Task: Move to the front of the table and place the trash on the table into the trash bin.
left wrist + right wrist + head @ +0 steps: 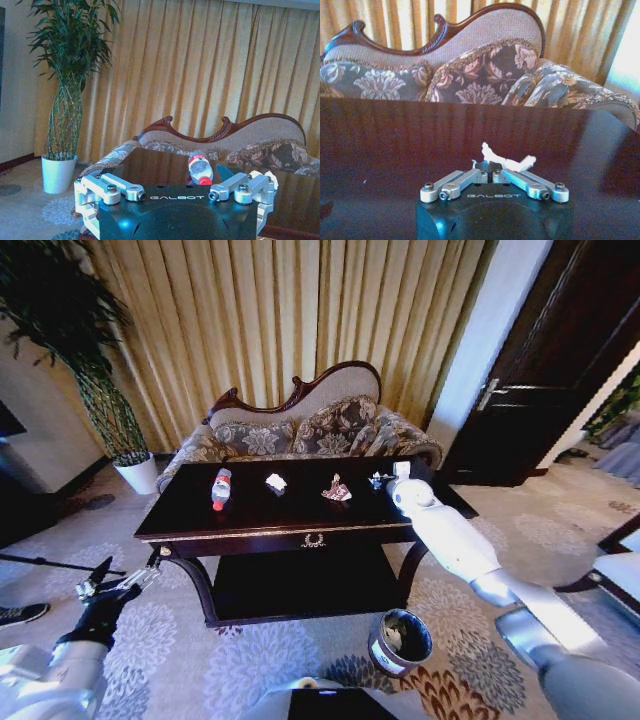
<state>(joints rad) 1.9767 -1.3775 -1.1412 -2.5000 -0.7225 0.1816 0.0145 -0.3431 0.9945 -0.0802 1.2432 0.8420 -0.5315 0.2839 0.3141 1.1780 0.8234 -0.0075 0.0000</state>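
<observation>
Right pincer (488, 175) was pinching a white paper scrap (506, 160) on the counter's (290, 520) far right; I feared that thin hold slipping before the bin (401, 640). Left pincer (118, 585) hung spread, low left.

Bottle (221, 488), paper (276, 482), wrapper (337, 490) on table (290, 522); bin (400, 641) on floor.

White arms, black GALBOT-marked hands, silver fingers (455, 181).

A formal sitting room: gold curtains (300, 310) at twelve o'clock behind a carved floral sofa (310, 425), patterned carpet (200, 650), potted plant (110, 410) at ten o'clock, dark wooden door (560, 360) at two.
</observation>
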